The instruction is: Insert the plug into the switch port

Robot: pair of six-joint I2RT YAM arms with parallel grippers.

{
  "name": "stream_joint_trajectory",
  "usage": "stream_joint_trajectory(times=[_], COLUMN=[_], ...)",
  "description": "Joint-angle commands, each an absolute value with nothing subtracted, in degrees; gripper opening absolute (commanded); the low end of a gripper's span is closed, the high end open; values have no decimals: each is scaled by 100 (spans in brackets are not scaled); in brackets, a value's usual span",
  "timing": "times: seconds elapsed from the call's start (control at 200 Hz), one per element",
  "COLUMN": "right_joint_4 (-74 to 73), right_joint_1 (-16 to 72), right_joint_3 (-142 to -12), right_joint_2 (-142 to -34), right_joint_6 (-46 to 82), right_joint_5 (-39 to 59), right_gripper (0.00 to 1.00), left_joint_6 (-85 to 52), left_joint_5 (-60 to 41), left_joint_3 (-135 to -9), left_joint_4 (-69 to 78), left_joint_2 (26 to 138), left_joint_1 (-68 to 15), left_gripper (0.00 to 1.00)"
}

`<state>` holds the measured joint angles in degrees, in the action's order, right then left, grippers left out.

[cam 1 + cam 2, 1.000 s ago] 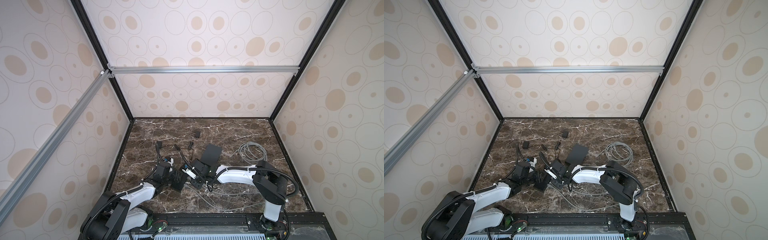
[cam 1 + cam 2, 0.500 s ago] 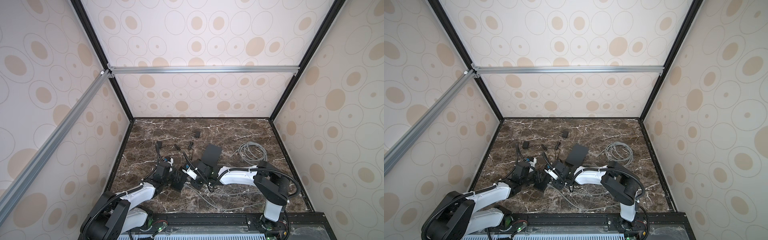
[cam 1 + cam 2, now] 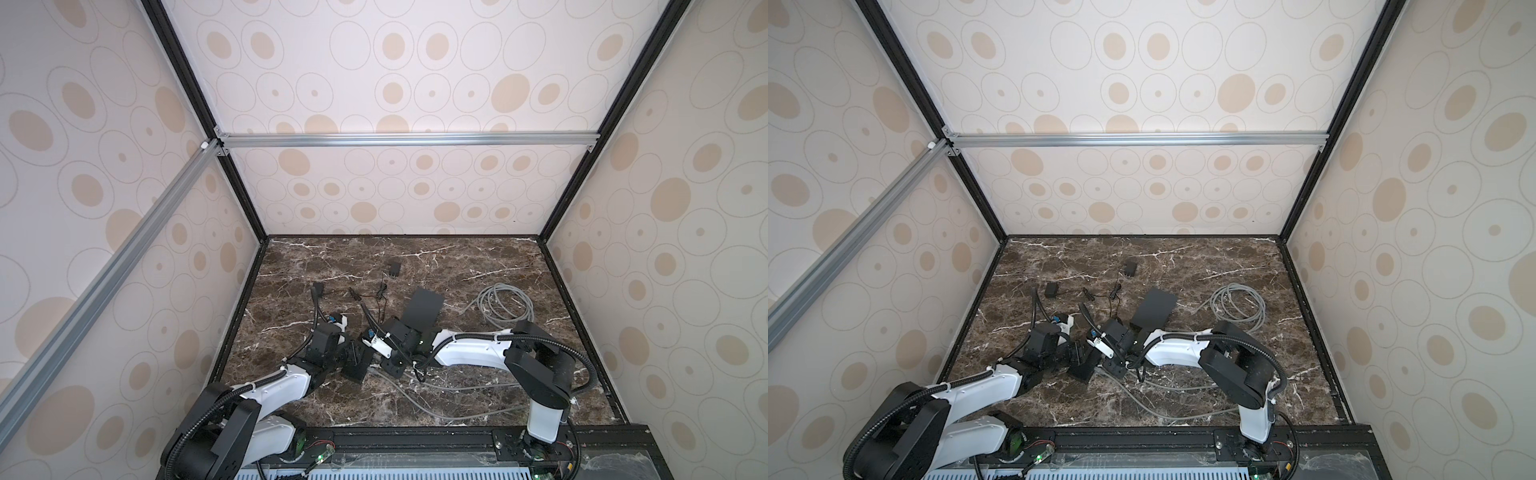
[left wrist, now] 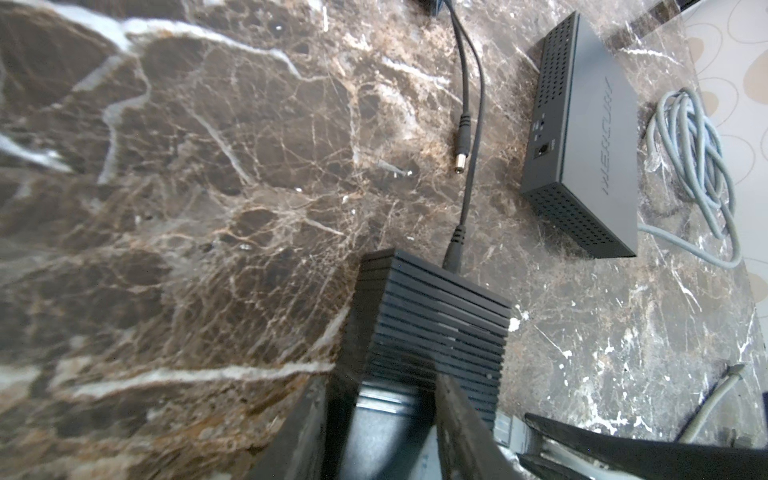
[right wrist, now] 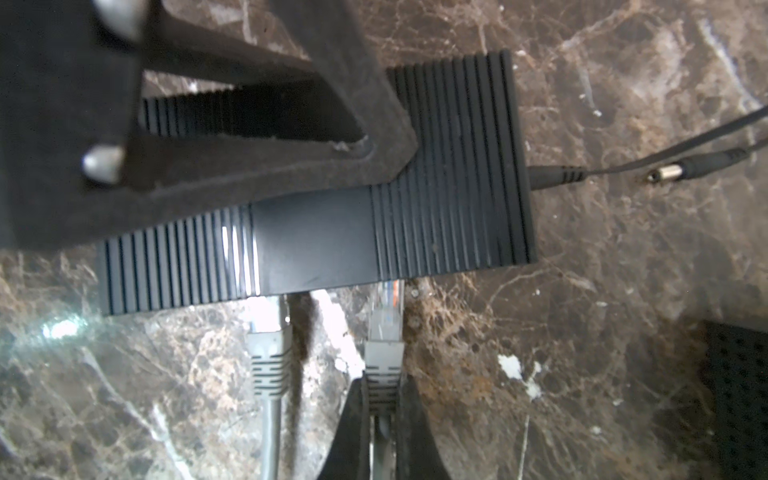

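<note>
I'm pinching the plug (image 5: pixel 384 332) in the right gripper (image 5: pixel 382 405), aiming it left into the switch (image 5: pixel 311 245) that the left gripper (image 4: pixel 384 388) is clamping.

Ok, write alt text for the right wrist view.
The right gripper pinches a grey network plug by its boot, its clear tip at the edge of a black ribbed switch. A second grey plug meets the switch beside it; the left gripper grips the switch.

The only legible marking stands on the flat dark grey rectangular box with perforated sides (image 4: pixel 582 137), which lies on the brown marble desk (image 4: pixel 208 166). Tone-on-tone lettering along its top face, seen sideways in the left wrist view, reads "MERCURY". In both top views this lettering is too small to make out.
</note>
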<state>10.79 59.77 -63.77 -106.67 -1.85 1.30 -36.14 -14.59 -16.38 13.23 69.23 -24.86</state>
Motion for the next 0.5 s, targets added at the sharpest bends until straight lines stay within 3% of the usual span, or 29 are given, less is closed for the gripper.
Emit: stream_joint_trajectory(times=[0.0,0.495], right_joint_4=[328,202], right_joint_1=[5957,5954], right_joint_3=[-6688,-7076], right_joint_2=[-10792,-10968], right_joint_6=[-686,-1066], right_joint_5=[217,395], right_gripper=[0,0], left_joint_6=[-3419,-3379], left_joint_5=[-2093,-2197], left_joint_3=[-1473,-1503], left_joint_4=[1085,1149], left_joint_2=[7039,7109], left_joint_1=[-2606,-2719], left_gripper=[42,41])
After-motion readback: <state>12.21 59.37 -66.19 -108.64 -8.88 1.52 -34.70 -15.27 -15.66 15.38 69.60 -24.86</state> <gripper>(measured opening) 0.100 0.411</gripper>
